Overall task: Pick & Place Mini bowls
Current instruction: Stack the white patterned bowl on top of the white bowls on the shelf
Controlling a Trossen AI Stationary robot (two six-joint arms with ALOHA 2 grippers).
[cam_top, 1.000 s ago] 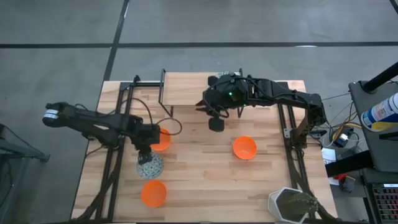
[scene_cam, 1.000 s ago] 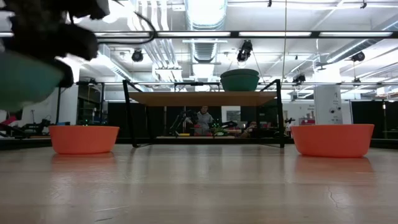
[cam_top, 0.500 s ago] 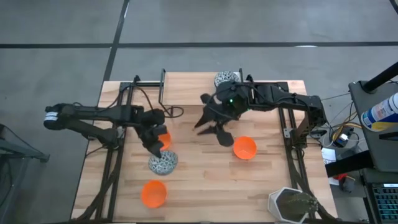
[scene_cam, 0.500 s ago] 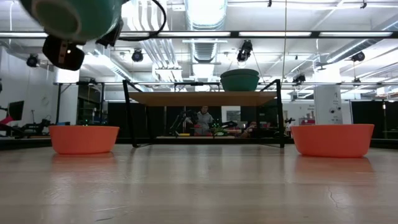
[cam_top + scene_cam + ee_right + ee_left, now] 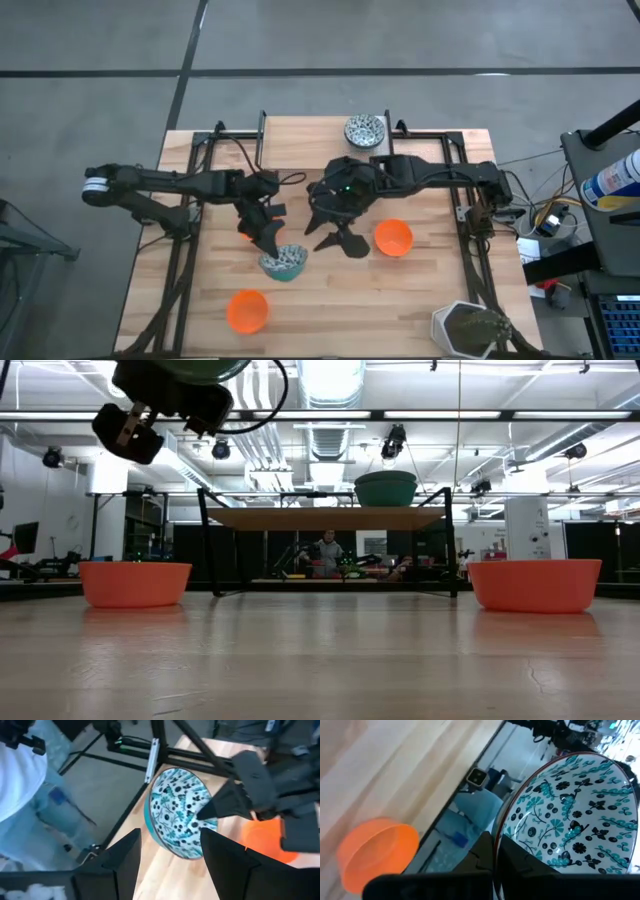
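Left gripper (image 5: 268,238) is pinched on the rim of a speckled bowl (image 5: 284,263), carried clear of the table (image 5: 420,290) at its middle; it has swung there from the left side. Right gripper (image 5: 335,236) stands spread just beside that bowl, having left another speckled bowl (image 5: 365,130) on the far shelf.

Low view: two stacked bowls sit on the shelf (image 5: 325,517); orange bowls (image 5: 135,582) rest on the table.

Left wrist view: the held bowl (image 5: 570,815) fills about the right half of the frame.

Right wrist view: spread fingers (image 5: 225,862) frame the bowl (image 5: 179,812). Judged: a handover is imminent.
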